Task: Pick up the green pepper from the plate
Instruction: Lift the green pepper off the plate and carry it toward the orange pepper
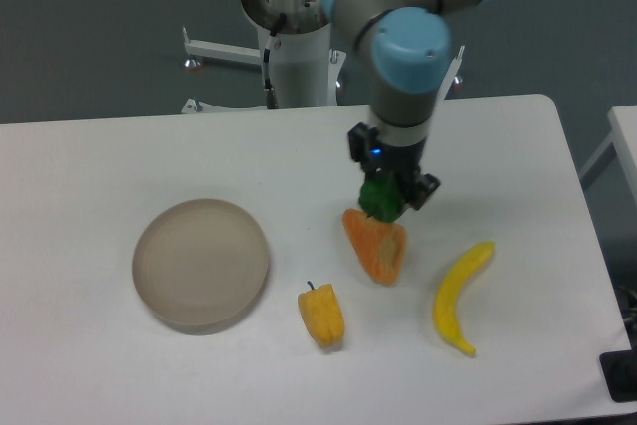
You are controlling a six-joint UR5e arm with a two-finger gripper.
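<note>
My gripper (387, 196) is shut on the green pepper (379, 199), which hangs in the air right of the table's middle, just above the top of an orange wedge-shaped food piece. The pepper shows as a dark-green lump between the black fingers, partly hidden by them. The round grey-beige plate (201, 264) sits at the left of the table with nothing on it, well apart from the gripper.
An orange wedge-shaped piece (376, 245) lies directly under the gripper. A yellow-orange pepper (321, 315) lies near the front, right of the plate. A yellow banana (460, 296) lies at the right. The arm's base and white brackets stand at the table's back edge.
</note>
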